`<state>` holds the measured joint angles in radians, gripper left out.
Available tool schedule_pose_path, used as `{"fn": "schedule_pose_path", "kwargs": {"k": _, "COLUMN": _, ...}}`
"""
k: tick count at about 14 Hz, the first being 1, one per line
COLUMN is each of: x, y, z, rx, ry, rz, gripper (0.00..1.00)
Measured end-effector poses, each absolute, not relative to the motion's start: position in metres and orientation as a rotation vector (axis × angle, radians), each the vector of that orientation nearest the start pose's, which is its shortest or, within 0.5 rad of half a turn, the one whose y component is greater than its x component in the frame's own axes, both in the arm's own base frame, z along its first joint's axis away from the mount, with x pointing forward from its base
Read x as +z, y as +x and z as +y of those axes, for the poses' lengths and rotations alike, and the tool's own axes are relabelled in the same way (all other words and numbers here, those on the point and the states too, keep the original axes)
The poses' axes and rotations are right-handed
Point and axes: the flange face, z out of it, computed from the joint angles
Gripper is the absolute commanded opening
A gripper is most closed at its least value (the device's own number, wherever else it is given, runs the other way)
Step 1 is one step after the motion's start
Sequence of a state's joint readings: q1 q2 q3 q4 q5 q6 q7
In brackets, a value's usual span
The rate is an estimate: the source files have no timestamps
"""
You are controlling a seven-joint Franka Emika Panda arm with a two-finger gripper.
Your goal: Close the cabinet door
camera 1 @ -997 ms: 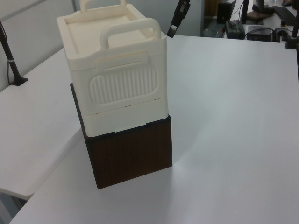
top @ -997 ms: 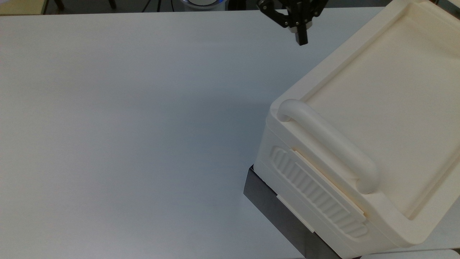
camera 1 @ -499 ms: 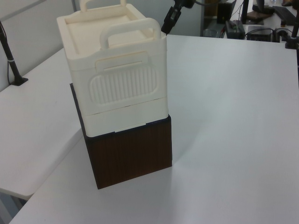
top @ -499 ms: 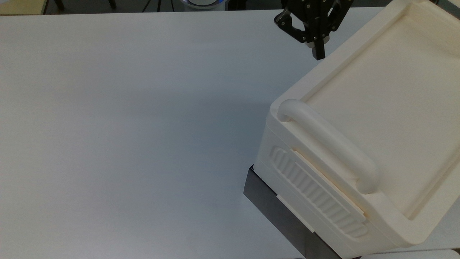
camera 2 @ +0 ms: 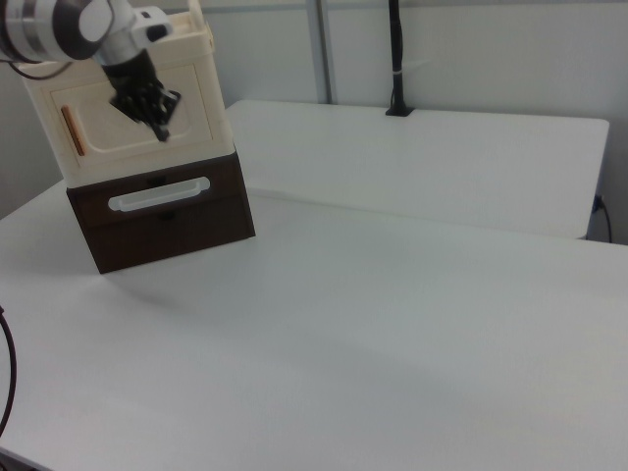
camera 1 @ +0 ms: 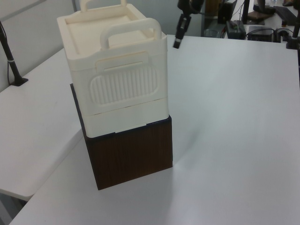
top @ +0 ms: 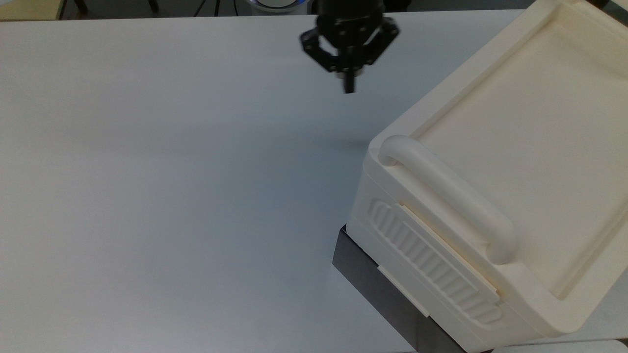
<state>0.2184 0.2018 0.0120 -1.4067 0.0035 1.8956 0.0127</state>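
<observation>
The cabinet door (camera 2: 132, 116) sits flush in the front of the cabinet (top: 515, 162), its orange handle (camera 2: 71, 130) at the door's 9 o'clock in the right view. The gripper (top: 349, 88), fingers pressed together on nothing, was beside the cabinet's top edge half a second ago and has swung away to the left in the top view, over the white table (top: 171, 196). The door looks closed, the arm retreating.

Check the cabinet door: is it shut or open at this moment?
Shut. In the right view the cabinet door lies flush in the cabinet front, no gap visible, its orange handle strip at the right view's left; the pincer hangs before it.
</observation>
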Motion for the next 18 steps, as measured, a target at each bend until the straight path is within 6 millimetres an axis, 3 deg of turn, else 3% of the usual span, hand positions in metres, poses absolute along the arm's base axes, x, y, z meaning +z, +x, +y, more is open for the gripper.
{"fn": "schedule_pose_path", "kwargs": {"k": 3, "x": 0.604, "y": 0.625, "z": 0.098, "rx": -0.284, "ry": -3.148, "rz": -0.242, "gripper": 0.00}}
{"fn": "schedule_pose_path", "kwargs": {"k": 6, "x": 0.603, "y": 0.608, "z": 0.056, "rx": -0.166, "ry": -3.211, "rz": -0.159, "gripper": 0.02}}
{"fn": "schedule_pose_path", "kwargs": {"k": 10, "x": 0.599, "y": 0.581, "z": 0.027, "rx": -0.102, "ry": -3.232, "rz": -0.095, "gripper": 0.04}}
{"fn": "schedule_pose_path", "kwargs": {"k": 13, "x": 0.597, "y": 0.576, "z": 0.012, "rx": -0.089, "ry": -3.233, "rz": -0.055, "gripper": 0.07}}
{"fn": "schedule_pose_path", "kwargs": {"k": 15, "x": 0.596, "y": 0.575, "z": 0.007, "rx": -0.083, "ry": -3.234, "rz": -0.040, "gripper": 0.18}}
{"fn": "schedule_pose_path", "kwargs": {"k": 17, "x": 0.595, "y": 0.575, "z": 0.002, "rx": -0.079, "ry": -3.220, "rz": -0.018, "gripper": 0.43}}
{"fn": "schedule_pose_path", "kwargs": {"k": 18, "x": 0.595, "y": 0.575, "z": -0.001, "rx": -0.077, "ry": -3.211, "rz": -0.005, "gripper": 0.62}}
